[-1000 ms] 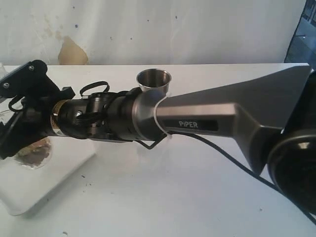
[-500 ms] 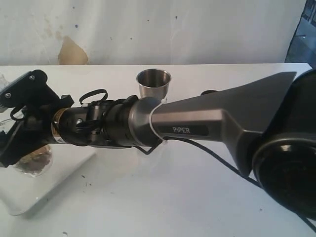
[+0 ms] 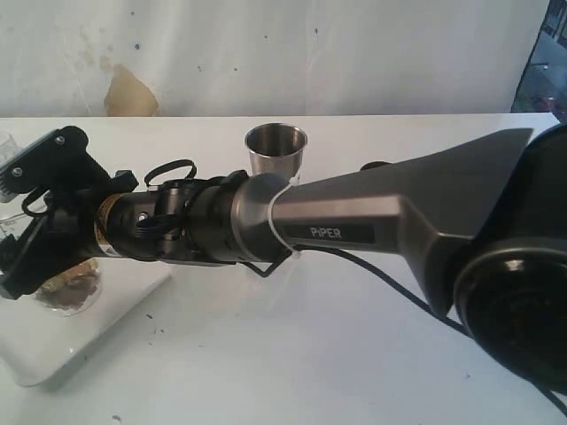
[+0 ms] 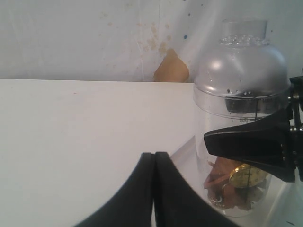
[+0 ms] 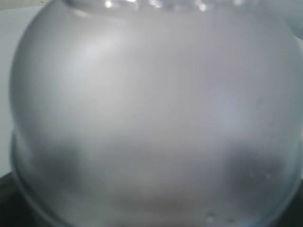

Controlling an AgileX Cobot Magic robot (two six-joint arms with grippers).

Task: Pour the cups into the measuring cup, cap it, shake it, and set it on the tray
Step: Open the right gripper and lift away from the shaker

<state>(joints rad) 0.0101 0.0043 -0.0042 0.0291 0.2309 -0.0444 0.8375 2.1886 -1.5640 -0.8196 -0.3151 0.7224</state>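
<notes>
The right tool (image 3: 35,235) is clamped round the tall clear plastic measuring cup (image 4: 215,127), frosted domed cap (image 4: 242,71) on, over the flat white tray (image 3: 53,354) at the bench's left (contact unclear). Releasing before it sits flat could topple it. The left tool (image 4: 154,161), pressed closed, holds nothing.
</notes>
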